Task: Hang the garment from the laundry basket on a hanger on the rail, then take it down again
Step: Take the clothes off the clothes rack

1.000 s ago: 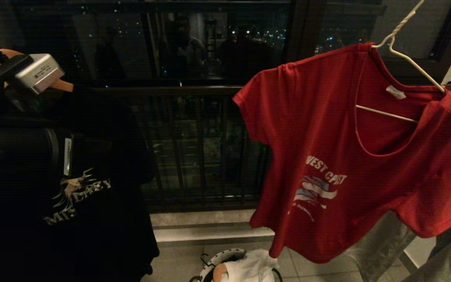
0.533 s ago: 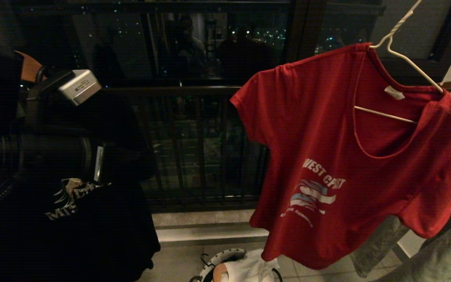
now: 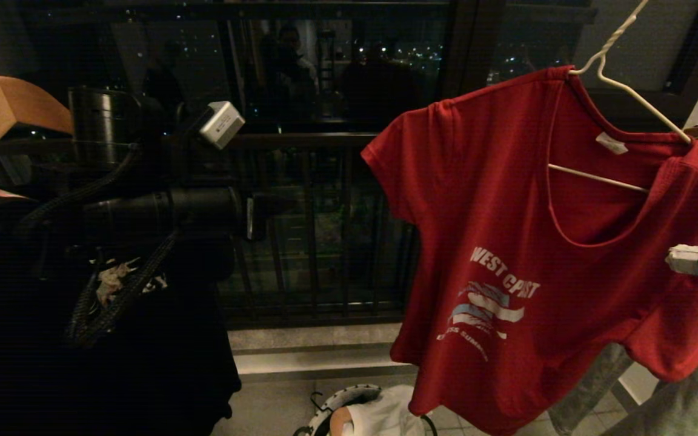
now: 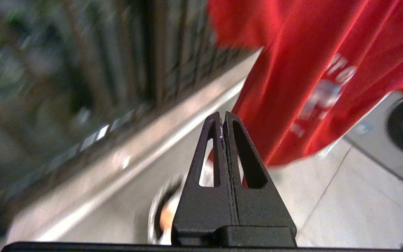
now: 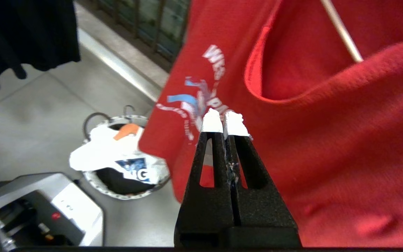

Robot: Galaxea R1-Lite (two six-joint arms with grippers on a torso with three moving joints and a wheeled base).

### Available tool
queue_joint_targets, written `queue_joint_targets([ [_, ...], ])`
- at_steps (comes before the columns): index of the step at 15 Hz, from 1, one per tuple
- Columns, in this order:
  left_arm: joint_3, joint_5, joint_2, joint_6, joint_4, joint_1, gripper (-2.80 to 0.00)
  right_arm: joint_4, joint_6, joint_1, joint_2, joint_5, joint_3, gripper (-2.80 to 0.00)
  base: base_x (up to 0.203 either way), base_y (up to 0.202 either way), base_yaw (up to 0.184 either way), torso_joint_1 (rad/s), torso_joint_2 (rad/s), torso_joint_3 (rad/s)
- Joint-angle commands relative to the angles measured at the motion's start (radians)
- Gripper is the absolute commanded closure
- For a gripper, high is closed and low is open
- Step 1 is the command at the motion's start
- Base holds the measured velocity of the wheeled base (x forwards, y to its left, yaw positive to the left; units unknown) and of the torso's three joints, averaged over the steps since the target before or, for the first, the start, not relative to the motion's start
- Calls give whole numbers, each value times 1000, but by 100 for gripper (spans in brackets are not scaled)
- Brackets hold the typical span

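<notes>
The garment [image 3: 506,200], a red T-shirt with white "WEST COAST" lettering, hangs on the white wire hanger [image 3: 597,177] at the right; the hanger's hook runs up out of the picture and the rail is out of view. My right gripper [image 5: 225,120] is shut, and its white-taped tips [image 3: 682,259] enter from the right edge, just in front of the garment's right side [image 5: 327,157], holding nothing. My left arm [image 3: 203,212] reaches across at mid-left. Its gripper [image 4: 221,117] is shut and empty, left of the garment [image 4: 310,70]. The laundry basket [image 3: 337,402] stands on the floor below.
A black printed T-shirt [image 3: 113,339] hangs at the left on a tan wooden hanger [image 3: 3,109]. White cloth [image 5: 96,154] lies in the basket [image 5: 121,196]. A dark balcony railing [image 3: 312,230] and window stand behind. The robot's base [image 5: 40,210] is near the basket. Grey cloth [image 3: 688,399] hangs at lower right.
My left arm has swung from the far left toward the middle. The right gripper's tips have come into the head view at the right edge. The garment has swayed slightly.
</notes>
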State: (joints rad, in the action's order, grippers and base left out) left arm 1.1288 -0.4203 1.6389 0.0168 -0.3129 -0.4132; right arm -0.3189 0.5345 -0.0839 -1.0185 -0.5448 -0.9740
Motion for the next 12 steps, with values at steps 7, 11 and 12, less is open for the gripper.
queue_joint_targets([
  [7, 288, -177, 402, 57, -303, -1, -280, -2, 7, 6, -32, -23, 12, 0, 0, 0, 0, 0, 0, 0],
  [11, 392, -187, 512, 175, -544, -1, -280, -3, 29, 7, -34, -24, 15, 0, 0, 0, 0, 0, 0, 0],
  [12, 422, -187, 525, 177, -548, -2, -280, -2, 30, 7, -32, -24, 18, 0, 0, 0, 0, 0, 0, 0],
])
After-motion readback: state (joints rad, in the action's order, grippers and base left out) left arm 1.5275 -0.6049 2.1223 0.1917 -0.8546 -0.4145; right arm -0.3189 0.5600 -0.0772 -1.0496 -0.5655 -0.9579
